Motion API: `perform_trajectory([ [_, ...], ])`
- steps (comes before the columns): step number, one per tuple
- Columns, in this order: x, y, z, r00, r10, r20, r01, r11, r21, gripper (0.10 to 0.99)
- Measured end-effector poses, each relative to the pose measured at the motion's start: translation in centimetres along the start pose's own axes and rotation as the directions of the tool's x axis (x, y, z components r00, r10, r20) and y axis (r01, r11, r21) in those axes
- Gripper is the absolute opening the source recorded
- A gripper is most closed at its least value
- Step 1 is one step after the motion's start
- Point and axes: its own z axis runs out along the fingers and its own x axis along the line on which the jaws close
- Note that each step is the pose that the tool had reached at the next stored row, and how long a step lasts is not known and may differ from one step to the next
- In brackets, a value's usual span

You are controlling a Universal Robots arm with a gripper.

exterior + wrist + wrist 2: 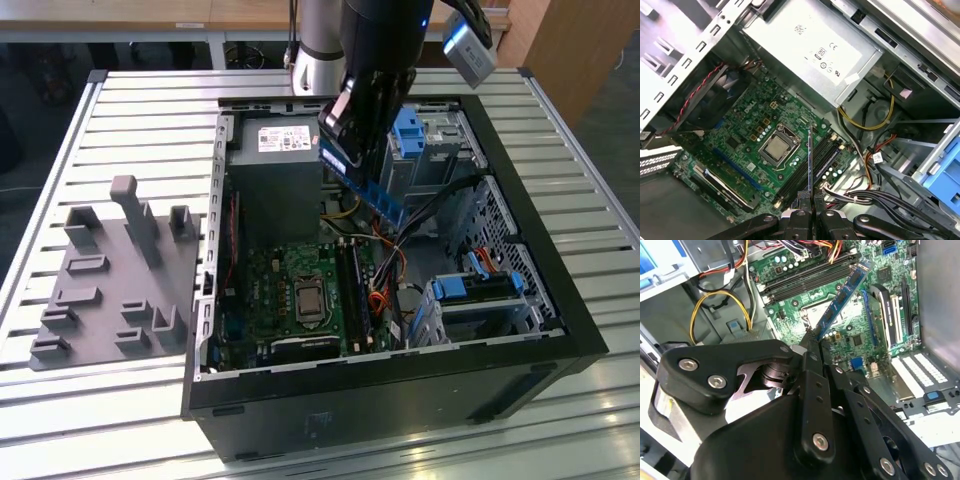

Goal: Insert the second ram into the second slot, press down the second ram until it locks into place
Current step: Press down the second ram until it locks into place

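Note:
My gripper (347, 148) is shut on the second ram (372, 192), a thin dark-blue stick that I hold tilted in the air above the open computer case (400, 400). In the second wrist view the ram (842, 297) slants out from the gripper (810, 344) over the green motherboard (840, 345). In the first wrist view the ram (810, 160) is edge-on, rising from the gripper (810, 204) and crossing at an angle over the black memory slots (824, 161) beside the processor socket (776, 148). The slots (353, 290) lie well below the ram, which is clear of them.
A grey power supply (280, 180) sits at the back of the case, with bright blue drive brackets (410, 130) and a drive cage (480, 290) at the exterior view's right. Loose cables (385, 250) run near the slots. A grey fixture plate (110, 280) lies outside the case.

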Motion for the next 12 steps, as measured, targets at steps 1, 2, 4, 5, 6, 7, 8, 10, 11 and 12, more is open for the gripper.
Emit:
perform_trajectory([
  [1,0.00,0.00,0.00,1.0000,0.008,0.0001,-0.008,1.0000,0.000,0.137],
  [2,0.00,0.00,0.00,0.9999,0.016,0.0001,-0.016,0.9999,0.000,0.137],
  [4,0.00,0.00,0.01,0.9995,0.030,0.0001,-0.030,0.9995,0.001,0.137],
  [5,0.00,0.00,0.01,0.9993,0.038,0.0000,-0.038,0.9993,0.001,0.137],
  [6,0.00,0.00,0.01,0.9990,0.045,0.0000,-0.045,0.9990,0.001,0.137],
  [7,0.00,0.00,0.00,0.9986,0.052,0.0001,-0.052,0.9986,0.001,0.137],
  [8,0.00,0.00,0.00,0.9982,0.059,0.0001,-0.059,0.9982,0.001,0.137],
  [10,0.00,0.00,0.01,0.9973,0.074,0.0002,-0.074,0.9973,0.001,0.137],
  [11,0.00,0.00,0.01,0.9967,0.081,0.0004,-0.081,0.9967,0.002,0.137],
  [12,0.00,0.00,0.01,0.9962,0.087,0.0004,-0.087,0.9962,0.002,0.137],
])
